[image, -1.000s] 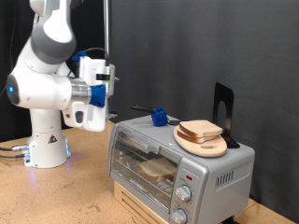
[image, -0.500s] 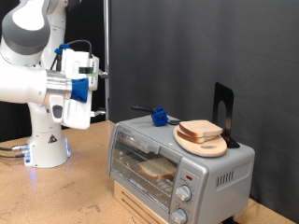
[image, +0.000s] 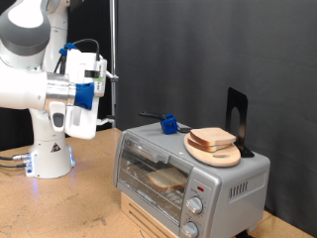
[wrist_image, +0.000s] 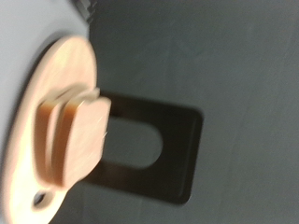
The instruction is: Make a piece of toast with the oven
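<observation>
Tool [image: 107, 75] hangs well apart from the oven [image: 188, 171], holding nothing I see; it is spread wide open. One slice [image: 164, 179] lies inside on the rack; it looks light, soft and crumbly, best pinched gently at the crust.

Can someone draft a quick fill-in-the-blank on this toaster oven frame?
1. A piece of toast lies on the rack inside the ___.
2. Two more bread slices sit on a round wooden ___ on top of the oven.
3. The gripper holds ___.

Missing words: oven; plate; nothing
</observation>
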Controlling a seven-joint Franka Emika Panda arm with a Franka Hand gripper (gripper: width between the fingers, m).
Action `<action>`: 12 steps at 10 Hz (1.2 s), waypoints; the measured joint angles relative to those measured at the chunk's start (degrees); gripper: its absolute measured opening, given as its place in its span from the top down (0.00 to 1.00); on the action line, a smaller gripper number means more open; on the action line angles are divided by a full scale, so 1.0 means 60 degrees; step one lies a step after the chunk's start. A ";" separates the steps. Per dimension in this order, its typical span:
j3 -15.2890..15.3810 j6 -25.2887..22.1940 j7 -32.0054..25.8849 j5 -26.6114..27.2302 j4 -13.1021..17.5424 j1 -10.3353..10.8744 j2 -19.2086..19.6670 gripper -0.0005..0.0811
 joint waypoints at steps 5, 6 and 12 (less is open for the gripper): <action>-0.0045 0.0873 0.0163 -0.1460 0.1290 0.0007 0.2547 0.16; -0.0030 0.1036 0.0142 -0.1580 0.1545 0.0052 0.2936 0.16; 0.0177 0.2326 0.0768 -0.0744 0.1755 0.0321 0.3277 0.16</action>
